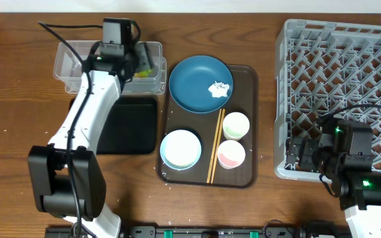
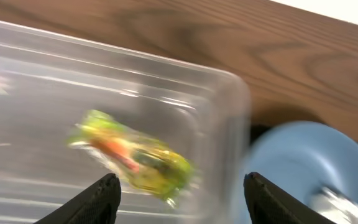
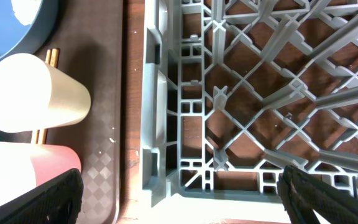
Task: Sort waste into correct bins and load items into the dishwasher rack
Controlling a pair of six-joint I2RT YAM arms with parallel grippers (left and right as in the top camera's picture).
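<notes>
Our left gripper (image 2: 182, 193) hangs with its jaws wide and holds nothing, just above the snack wrapper (image 2: 135, 155), which lies inside the clear tub (image 2: 229, 112). We judge that one piece of waste is sorted. The rest is not yet done: the tissue (image 1: 219, 88) sits on the blue dish (image 1: 194, 82), and the dish, bowl (image 1: 180, 149), cups (image 1: 235, 125) and chopsticks (image 1: 215, 149) all rest on the brown tray (image 1: 250, 99). No dishes show in the rack (image 1: 349, 59). Our right gripper (image 3: 179, 193) spreads wide and empty over its edge. We can read no writing; the wrapper's print is blurred.
</notes>
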